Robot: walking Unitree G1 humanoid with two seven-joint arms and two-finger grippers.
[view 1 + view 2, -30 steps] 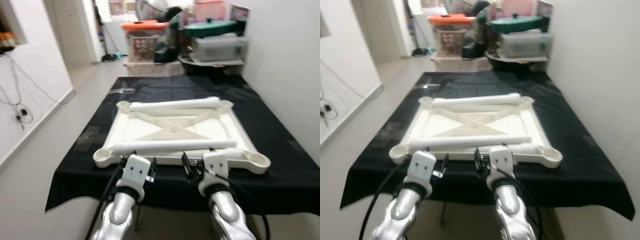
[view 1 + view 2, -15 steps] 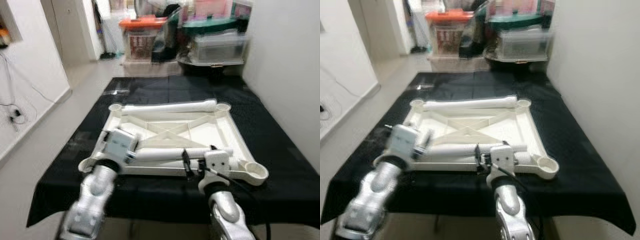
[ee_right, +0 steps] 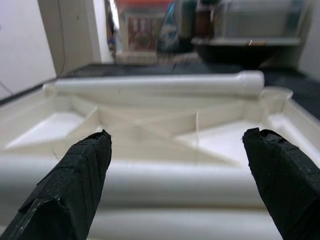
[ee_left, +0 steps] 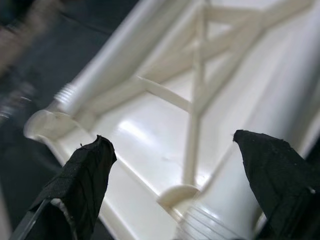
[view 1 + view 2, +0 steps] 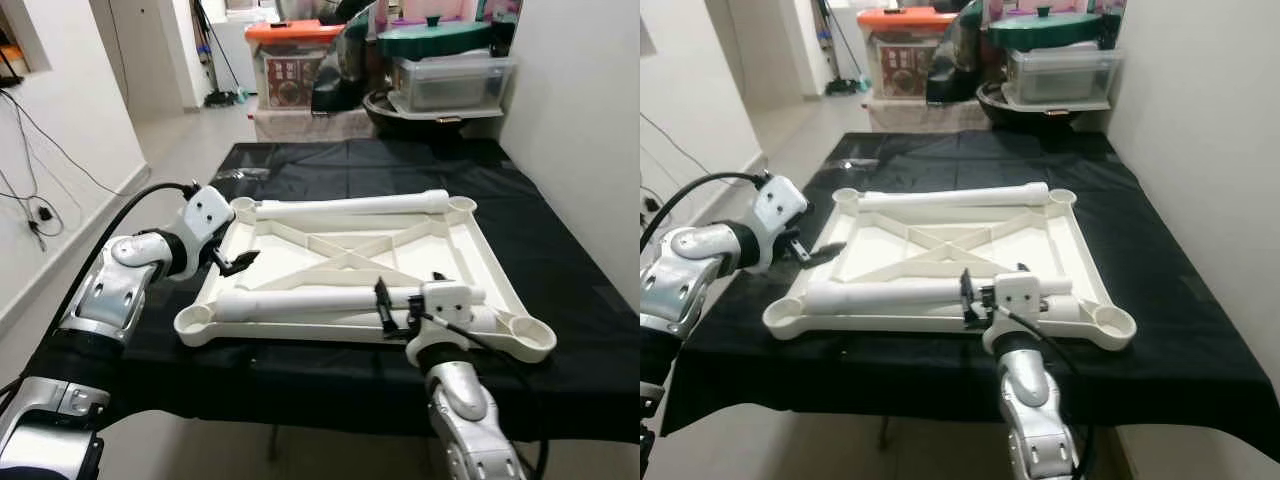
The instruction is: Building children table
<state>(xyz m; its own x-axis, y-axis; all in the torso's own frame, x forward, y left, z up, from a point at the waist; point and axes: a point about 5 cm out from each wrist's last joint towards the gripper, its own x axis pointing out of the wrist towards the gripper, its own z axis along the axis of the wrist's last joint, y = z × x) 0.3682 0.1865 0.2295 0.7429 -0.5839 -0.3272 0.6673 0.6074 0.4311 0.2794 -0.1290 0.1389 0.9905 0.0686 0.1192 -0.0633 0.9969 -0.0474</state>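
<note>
No brand, label or readable writing is made out on any item. A white plastic tabletop (image 5: 360,262) is laid upside down on a table draped in black cloth (image 5: 560,250), ribs forming an X inside its raised rim, round leg sockets at the corners. Three white legs are laid on it: the far leg (image 5: 350,207) along the 12 o'clock edge, two near legs side by side along the 6 o'clock edge. The left tool (image 5: 238,263) is held at the tabletop's 9 o'clock rim, fingers (image 4: 82,185) spread, nothing pinched; in the left wrist view the threaded end of a near leg is seen between and beyond the fingers. The right tool (image 5: 383,305) is positioned at the 6 o'clock edge, just at the near legs, toward their right end, fingers (image 3: 75,185) spread with the legs seen between them, not clamped. Contact with the legs cannot be told. Bare black cloth is left as open room at 3 o'clock and beyond the tabletop at 12 o'clock; a narrower strip is left at 9 o'clock. A white wall (image 5: 590,120) is close along the table's 3 o'clock side; open floor (image 5: 150,150) is seen at 9 to 11 o'clock. Stacked storage bins (image 5: 450,70) are packed against the far end at 12 o'clock.
</note>
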